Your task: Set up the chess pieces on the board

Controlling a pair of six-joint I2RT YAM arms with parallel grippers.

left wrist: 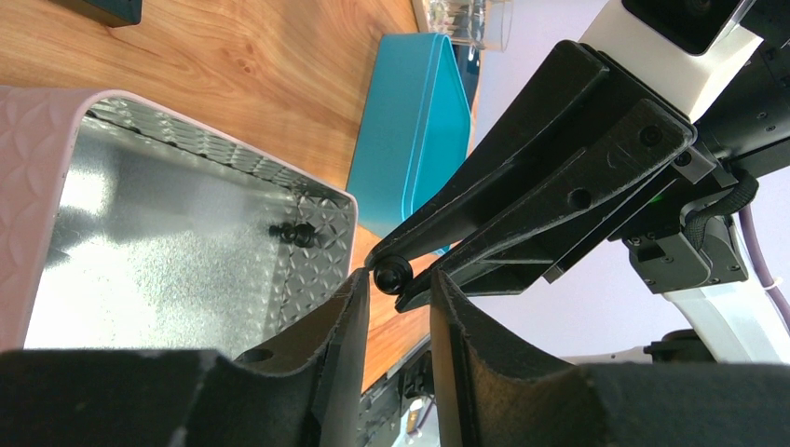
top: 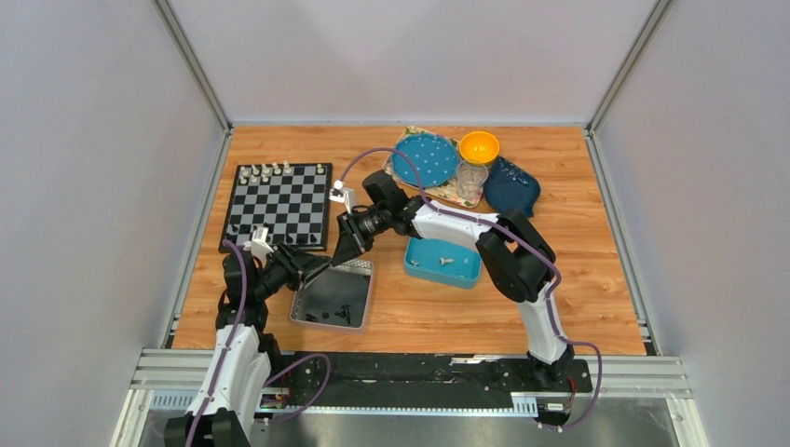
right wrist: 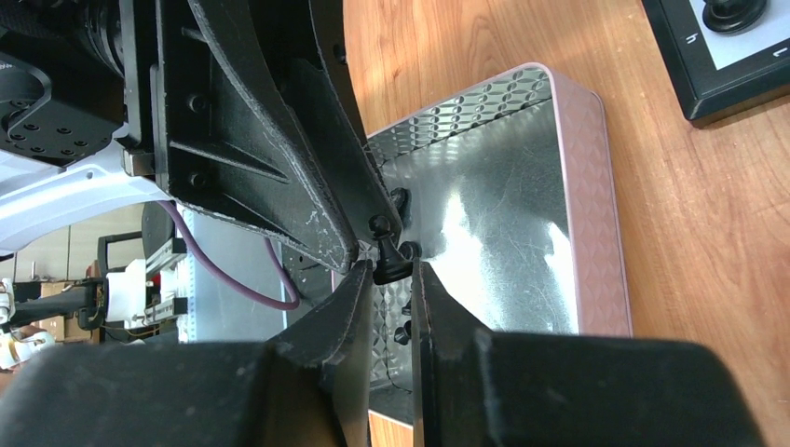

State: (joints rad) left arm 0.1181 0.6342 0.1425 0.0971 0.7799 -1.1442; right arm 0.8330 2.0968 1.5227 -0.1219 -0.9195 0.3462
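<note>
At R tool (right wrist: 388,272), wrist-cam only: blk piece (left wrist: 391,273)

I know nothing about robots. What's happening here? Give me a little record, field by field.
Setting: two arms meet above the silver tray on a wooden table
Right fingers: pinching a tiny black chess piece
Left fingers: apart, one on either side of that piece
Board: cream pieces on the far row, some black on the near row
Silver tray contents: loose black pieces
Blue tray: a few cream pieces inside
</note>
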